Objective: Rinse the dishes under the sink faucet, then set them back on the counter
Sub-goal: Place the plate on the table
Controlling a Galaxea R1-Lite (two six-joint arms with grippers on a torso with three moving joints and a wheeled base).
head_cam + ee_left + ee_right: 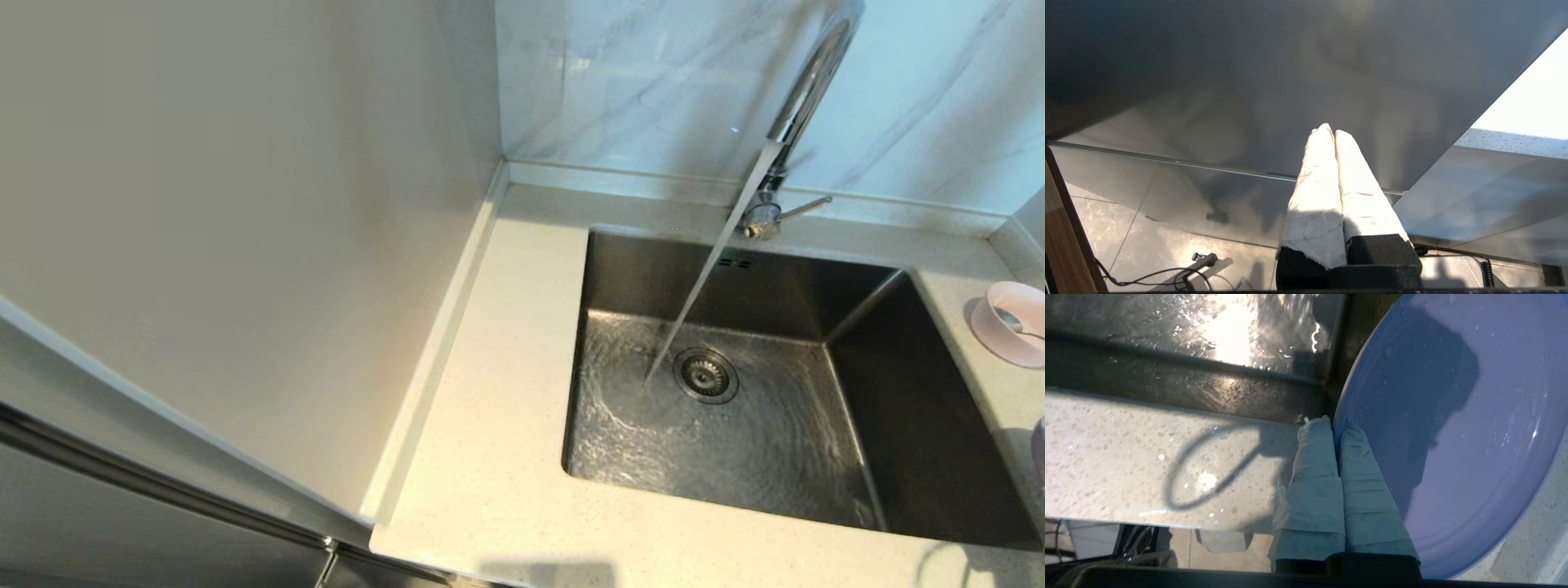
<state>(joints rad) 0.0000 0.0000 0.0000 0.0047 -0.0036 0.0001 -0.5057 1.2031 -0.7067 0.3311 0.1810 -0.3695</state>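
Note:
Water pours from the chrome faucet into the steel sink, swirling around the drain strainer. The pale-pink bowl stands on the cream counter right of the sink, with the silver spoon in it. My right gripper is shut on the rim of the lilac plate, which is wet with drops and sits over the counter by the sink's edge. Only a sliver of the plate shows in the head view. My left gripper is shut on nothing, low beside a grey cabinet front.
A tall cream panel walls the counter's left side, and the marble wall rises behind the raised back edge. The faucet's thin lever points right. Below the left gripper are floor tiles and a cable.

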